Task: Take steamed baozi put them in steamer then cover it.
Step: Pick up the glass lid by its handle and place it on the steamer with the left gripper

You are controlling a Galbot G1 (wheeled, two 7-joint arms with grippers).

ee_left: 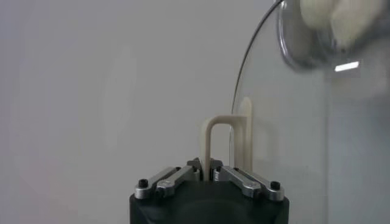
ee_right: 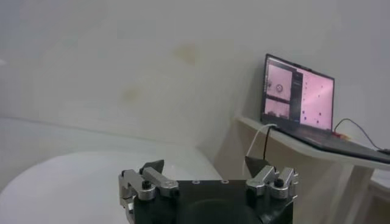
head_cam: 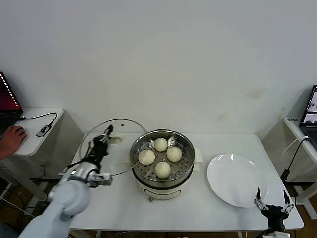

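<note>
The steel steamer (head_cam: 184, 141) stands mid-table with several cream-white baozi (head_cam: 160, 145) on its perforated tray. The clear glass cover (head_cam: 94, 133) is held left of the steamer, tilted and raised off the table. My left gripper (head_cam: 105, 137) is shut on the cover's cream-white handle (ee_left: 209, 141); the glass rim (ee_left: 244, 67) curves past in the left wrist view. My right gripper (head_cam: 272, 203) is open and empty at the table's front right corner, near the white plate; it also shows in the right wrist view (ee_right: 204, 165).
An empty white plate (head_cam: 237, 179) lies right of the steamer. A side table with a laptop and a person's hand (head_cam: 14, 136) is at the far left. Another laptop (ee_right: 298, 100) sits on a side table at the right.
</note>
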